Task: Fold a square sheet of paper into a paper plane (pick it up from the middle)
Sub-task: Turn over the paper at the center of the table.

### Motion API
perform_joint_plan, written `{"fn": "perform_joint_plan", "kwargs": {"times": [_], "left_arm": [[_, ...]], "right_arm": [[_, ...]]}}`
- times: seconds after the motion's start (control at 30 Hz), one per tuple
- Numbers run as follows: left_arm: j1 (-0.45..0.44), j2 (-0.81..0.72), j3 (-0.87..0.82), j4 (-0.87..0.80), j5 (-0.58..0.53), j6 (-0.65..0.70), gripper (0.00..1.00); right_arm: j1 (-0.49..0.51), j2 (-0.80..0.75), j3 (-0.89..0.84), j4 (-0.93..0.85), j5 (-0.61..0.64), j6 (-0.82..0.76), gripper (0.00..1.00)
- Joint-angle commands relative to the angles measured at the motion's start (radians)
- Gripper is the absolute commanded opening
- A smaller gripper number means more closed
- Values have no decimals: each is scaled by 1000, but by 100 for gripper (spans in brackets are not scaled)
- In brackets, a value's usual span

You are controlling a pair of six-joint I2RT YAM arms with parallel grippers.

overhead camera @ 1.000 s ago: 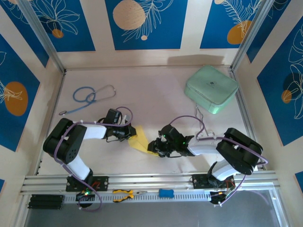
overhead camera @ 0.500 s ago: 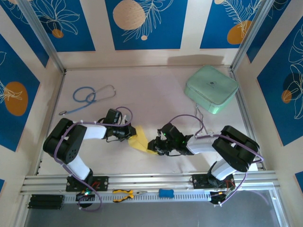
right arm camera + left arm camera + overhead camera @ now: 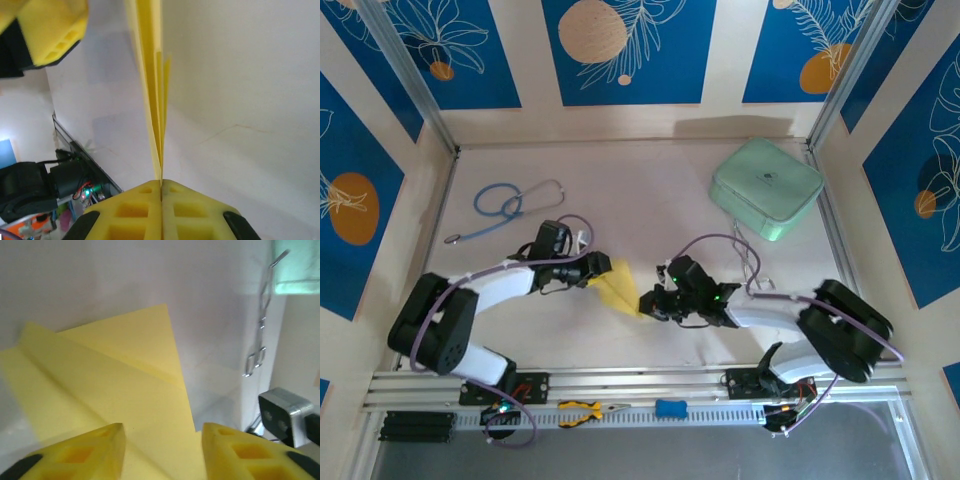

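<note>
Left jaws have opened off the half-folded paper (image 3: 115, 385); right jaws pinch its edge; folding underway, left regrasp likely next

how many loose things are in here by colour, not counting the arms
yellow: 2 (folded paper, pliers)
blue: 2 (stethoscope, small block)
mint green: 1 (case)
silver: 1 (thin metal tool)
total: 6
</note>
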Motion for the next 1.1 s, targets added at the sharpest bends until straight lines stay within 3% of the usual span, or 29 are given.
{"fn": "perform_joint_plan", "kwargs": {"times": [0.0, 0.13, 0.27, 0.43, 0.57, 0.67, 0.83, 0.97, 1.07], "left_arm": [[5, -97, 63, -184, -66, 92, 53], [4, -142, 83, -277, -106, 133, 56], [4, -163, 75, -298, -143, 137, 58], [4, -190, 106, -402, -261, 157, 60], [5, -232, 133, -491, -383, 161, 64], [16, -249, 156, -574, -483, 145, 65], [65, -273, 180, -679, -576, 148, 68], [117, -308, 173, -702, -570, 166, 70], [126, -303, 177, -699, -534, 177, 70]], "right_arm": [[-1, -127, 111, -378, 165, -170, 8], [12, -212, 262, -745, 389, -299, 8], [51, -186, 434, -1014, 613, -351, 8], [153, 29, 665, -1385, 959, -255, 7], [224, 253, 803, -1613, 1110, -106, 8], [270, 371, 838, -1560, 1099, -154, 9], [367, 464, 833, -1314, 959, -328, 13], [401, 485, 818, -1165, 826, -401, 21], [393, 447, 779, -1065, 731, -424, 35]]}}
